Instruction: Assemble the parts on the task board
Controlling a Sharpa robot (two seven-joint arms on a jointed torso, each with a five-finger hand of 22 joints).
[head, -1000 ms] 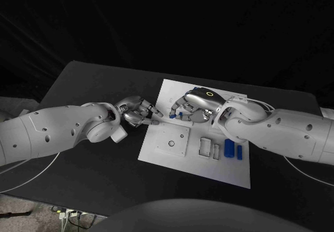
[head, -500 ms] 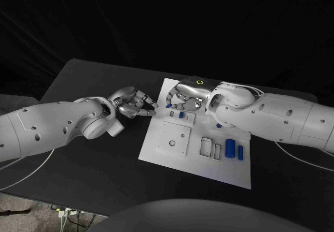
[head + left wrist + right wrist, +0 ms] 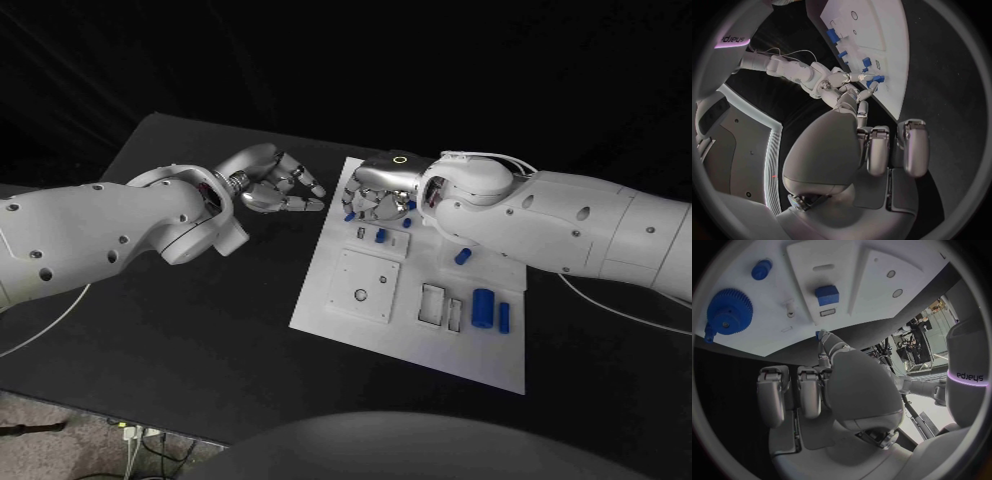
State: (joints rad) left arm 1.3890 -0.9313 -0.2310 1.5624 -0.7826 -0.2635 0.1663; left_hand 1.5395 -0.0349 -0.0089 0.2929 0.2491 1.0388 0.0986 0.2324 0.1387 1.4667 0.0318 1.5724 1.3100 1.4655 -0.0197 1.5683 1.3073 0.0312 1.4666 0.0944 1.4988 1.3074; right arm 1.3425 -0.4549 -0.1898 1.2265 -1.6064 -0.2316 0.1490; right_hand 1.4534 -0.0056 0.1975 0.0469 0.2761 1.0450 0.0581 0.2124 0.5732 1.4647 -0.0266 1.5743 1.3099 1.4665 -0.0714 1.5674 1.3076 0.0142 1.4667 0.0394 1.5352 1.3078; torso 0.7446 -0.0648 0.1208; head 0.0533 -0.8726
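The white task board (image 3: 476,350) lies mid-table. My right hand (image 3: 384,192) hovers over its far left corner and pinches a small blue part (image 3: 351,213) at its fingertips; that part (image 3: 819,334) also shows in the right wrist view, and from the left wrist it (image 3: 877,79) sits at the right hand's (image 3: 842,90) fingertips. A blue gear (image 3: 728,309), a blue peg (image 3: 761,269) and a blue block (image 3: 827,294) stand on the board (image 3: 848,260). My left hand (image 3: 280,188) hangs off the board's far left corner, fingers (image 3: 879,150) curled in on nothing.
Two long blue parts (image 3: 482,301) lie side by side at the board's right, a smaller one (image 3: 463,256) beyond them. A square plate with holes (image 3: 364,284) and rectangular slots (image 3: 428,304) sit in the board's near half. Black table (image 3: 173,330) surrounds it.
Both hands have moved toward the far side. The left hand has drawn away from the board's left edge. The right hand has carried the small blue part to the far left corner.
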